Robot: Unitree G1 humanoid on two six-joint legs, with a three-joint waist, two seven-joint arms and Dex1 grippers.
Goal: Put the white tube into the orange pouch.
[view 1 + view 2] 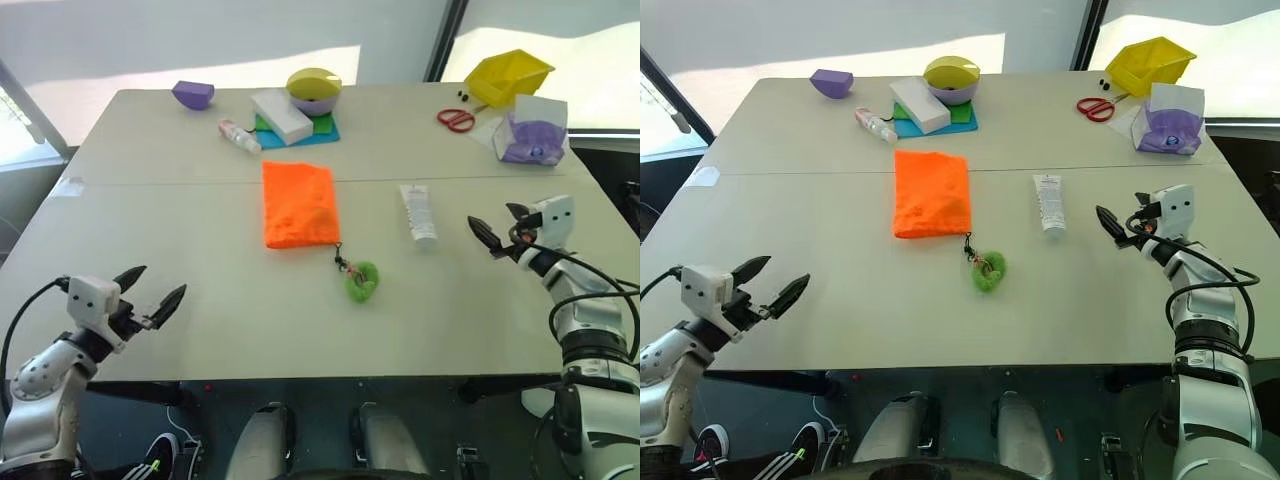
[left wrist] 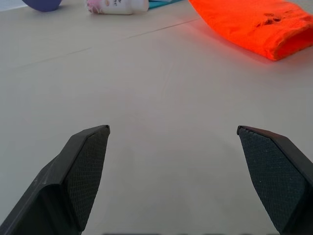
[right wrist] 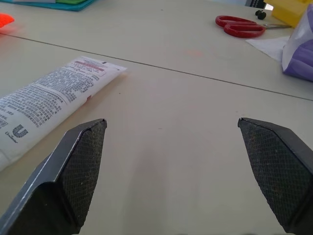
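Near edge: left tool point(image 1: 150, 292) and right tool point(image 1: 502, 232) are held level over the worktop point(image 1: 200, 260), jaws wide apart, nothing gripped. The right one is placed just right of the white tube point(image 1: 419, 213), so it is judged to be staged for the pick; the left tool is parked near-left, well apart from everything.

Mid worktop: the white tube lies flat, cap toward the near side. The orange pouch point(image 1: 298, 203) lies flat to its left, apart from it, with its cord trailing near to a green charm point(image 1: 362, 282).

Which pouch end is open cannot be told. Tube print is unreadable from the head views.

Far edge: clutter only, including scissors point(image 1: 456, 120) and a small bottle point(image 1: 238, 135).
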